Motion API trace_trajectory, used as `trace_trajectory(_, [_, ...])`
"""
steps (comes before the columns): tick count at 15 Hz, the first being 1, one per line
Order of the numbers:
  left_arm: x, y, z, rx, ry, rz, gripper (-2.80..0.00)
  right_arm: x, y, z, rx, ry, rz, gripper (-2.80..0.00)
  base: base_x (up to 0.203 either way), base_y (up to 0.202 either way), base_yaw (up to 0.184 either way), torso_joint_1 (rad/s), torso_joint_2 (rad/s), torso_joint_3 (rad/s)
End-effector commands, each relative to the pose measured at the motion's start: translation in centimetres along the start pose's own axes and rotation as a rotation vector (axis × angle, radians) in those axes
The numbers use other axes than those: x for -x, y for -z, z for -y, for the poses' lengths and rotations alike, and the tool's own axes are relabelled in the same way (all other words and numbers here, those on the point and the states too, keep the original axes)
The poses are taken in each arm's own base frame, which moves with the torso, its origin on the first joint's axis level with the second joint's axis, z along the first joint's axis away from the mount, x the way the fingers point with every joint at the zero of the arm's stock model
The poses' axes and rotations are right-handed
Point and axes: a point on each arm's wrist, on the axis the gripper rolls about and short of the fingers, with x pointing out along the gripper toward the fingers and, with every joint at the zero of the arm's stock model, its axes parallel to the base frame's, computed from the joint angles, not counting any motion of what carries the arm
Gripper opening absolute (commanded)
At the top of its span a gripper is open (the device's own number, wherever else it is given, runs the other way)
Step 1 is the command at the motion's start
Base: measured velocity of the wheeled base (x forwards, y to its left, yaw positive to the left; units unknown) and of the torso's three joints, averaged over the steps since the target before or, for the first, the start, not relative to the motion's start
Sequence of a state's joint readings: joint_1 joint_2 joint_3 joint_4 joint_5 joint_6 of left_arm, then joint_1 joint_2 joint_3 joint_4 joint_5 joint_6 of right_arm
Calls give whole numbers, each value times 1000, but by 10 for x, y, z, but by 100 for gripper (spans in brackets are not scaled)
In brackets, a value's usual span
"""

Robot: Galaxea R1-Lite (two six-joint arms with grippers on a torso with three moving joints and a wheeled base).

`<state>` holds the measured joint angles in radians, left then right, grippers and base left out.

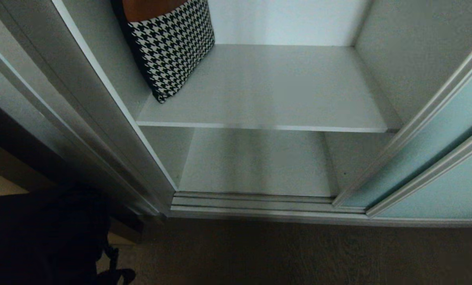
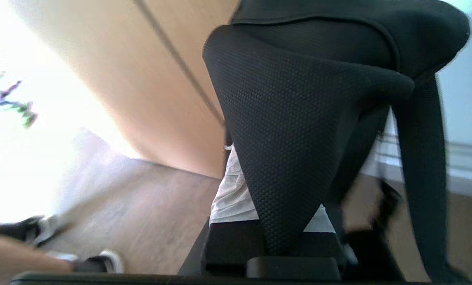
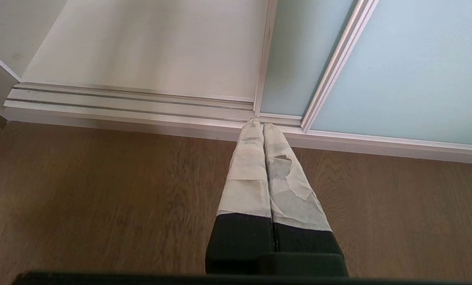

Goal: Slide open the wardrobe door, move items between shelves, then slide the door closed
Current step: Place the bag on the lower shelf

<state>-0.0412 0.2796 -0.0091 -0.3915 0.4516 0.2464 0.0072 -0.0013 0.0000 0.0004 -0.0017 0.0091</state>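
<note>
Low at the left of the head view, a black mesh-fabric bundle with trailing straps (image 1: 42, 237) hangs over the brown wood floor (image 1: 299, 257), well short of the wardrobe. The left wrist view shows the left gripper (image 2: 275, 221) pinching that fabric, its white-wrapped fingers (image 2: 232, 198) pressed together on a fold while the long axis of the cloth runs away from the fingers. From there the open bay lies ahead and to the right, so the right arm is the nearer one to it. Further right, a black-and-white houndstooth cushion (image 1: 172, 47) leans tilted against the grey left wall on the upper light-grey shelf (image 1: 267, 91); the lower grey shelf (image 1: 255, 162) sits beneath. At far right stands the frosted aqua sliding door (image 1: 426, 158), slid aside. The right gripper (image 3: 264, 128) hangs closed on nothing, pointing at the ribbed silver floor track (image 3: 133, 103).
</note>
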Motion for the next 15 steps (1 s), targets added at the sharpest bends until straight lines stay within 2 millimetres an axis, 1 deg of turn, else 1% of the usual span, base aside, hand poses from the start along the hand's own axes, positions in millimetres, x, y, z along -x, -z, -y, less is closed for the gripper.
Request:
trace_trajectory(1, [3, 3, 0, 8, 21, 13, -280, 0, 0, 0, 0, -1, 2, -280, 0, 0, 0, 0, 0, 0])
trace_trajectory(3, [3, 4, 1, 27, 47, 16, -280, 0, 0, 0, 0, -1, 2, -280, 0, 0, 0, 0, 0, 0])
trace_trajectory(13, [5, 19, 7, 26, 226, -96, -280, 0, 0, 0, 0, -1, 2, -280, 0, 0, 0, 0, 0, 0])
trace_trajectory(15, [6, 21, 8, 56, 237, -112, -280, 0, 0, 0, 0, -1, 2, -280, 0, 0, 0, 0, 0, 0])
